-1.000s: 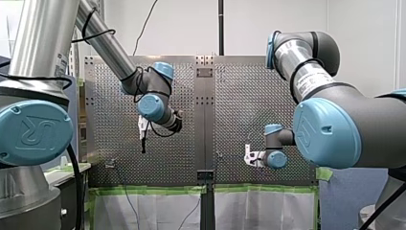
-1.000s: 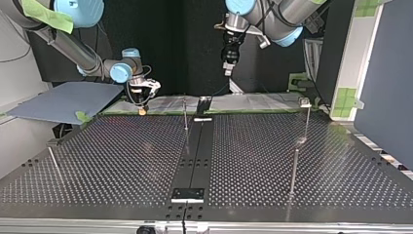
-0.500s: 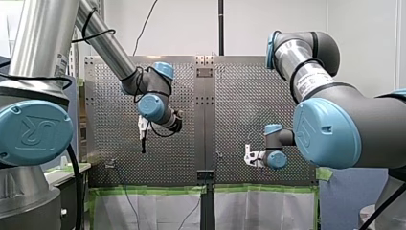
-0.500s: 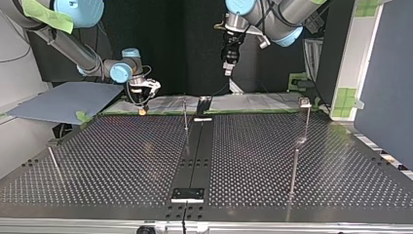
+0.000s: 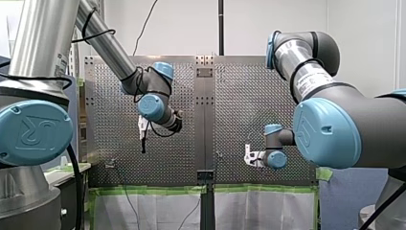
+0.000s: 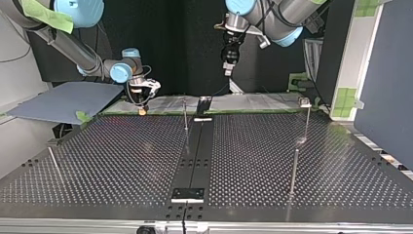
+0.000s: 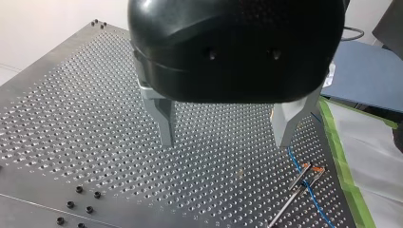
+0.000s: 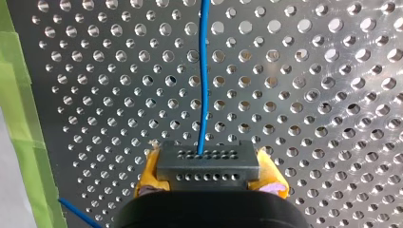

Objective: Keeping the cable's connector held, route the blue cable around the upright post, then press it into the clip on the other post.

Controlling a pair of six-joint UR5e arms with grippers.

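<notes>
In the right wrist view my right gripper [image 8: 209, 161] is shut, its yellow pads [image 8: 148, 176] clamping a dark grey connector [image 8: 207, 172]. The blue cable [image 8: 203, 71] runs from the connector straight ahead over the perforated plate. My right gripper [image 6: 141, 106] hangs low at the table's far edge, left in the top view. My left gripper [image 7: 227, 137] is open and holds nothing, high above the table [image 6: 227, 69]. Past its fingers, blue cable [image 7: 297, 164] passes thin rods with orange tips [image 7: 317, 170]. A thin post [image 6: 185, 115] stands mid-table; a post with a clip head [image 6: 305, 104] stands at the right.
Two more thin posts stand on the plate, one near the top view's right front [image 6: 293, 170] and one at its left edge [image 6: 53, 163]. A dark rail [image 6: 195, 156] runs down the middle. Green tape [image 8: 21, 118] lines the table's edge.
</notes>
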